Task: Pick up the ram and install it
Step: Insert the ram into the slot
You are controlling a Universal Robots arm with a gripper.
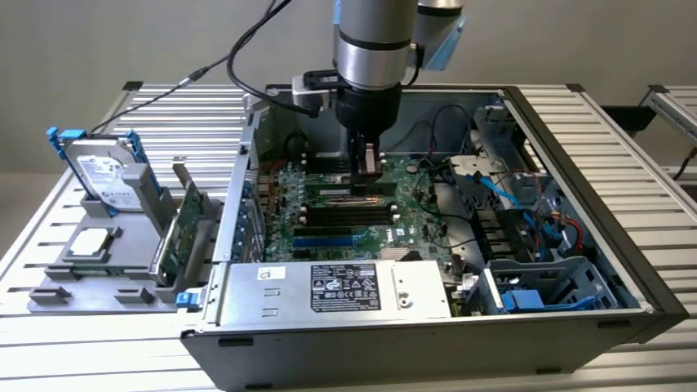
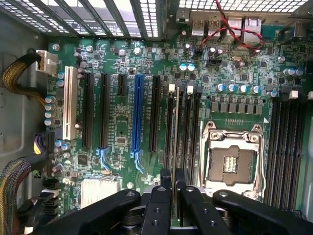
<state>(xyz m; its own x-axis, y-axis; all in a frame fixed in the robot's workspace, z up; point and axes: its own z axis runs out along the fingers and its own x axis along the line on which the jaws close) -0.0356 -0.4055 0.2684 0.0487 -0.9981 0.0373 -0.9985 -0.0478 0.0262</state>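
Gripper (image 2: 173, 180) pinches the ram (image 2: 174, 139) edge-on above black memory slots (image 2: 190, 127) beside the CPU socket (image 2: 230, 164). Open case (image 1: 629, 249) holds motherboard (image 1: 286, 233).

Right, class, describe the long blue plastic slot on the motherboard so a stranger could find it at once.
Inside the open dark computer case, look at the green motherboard. In its row of long parallel slots, find the long blue plastic slot. Every neighbour is black or white; it alone is blue.
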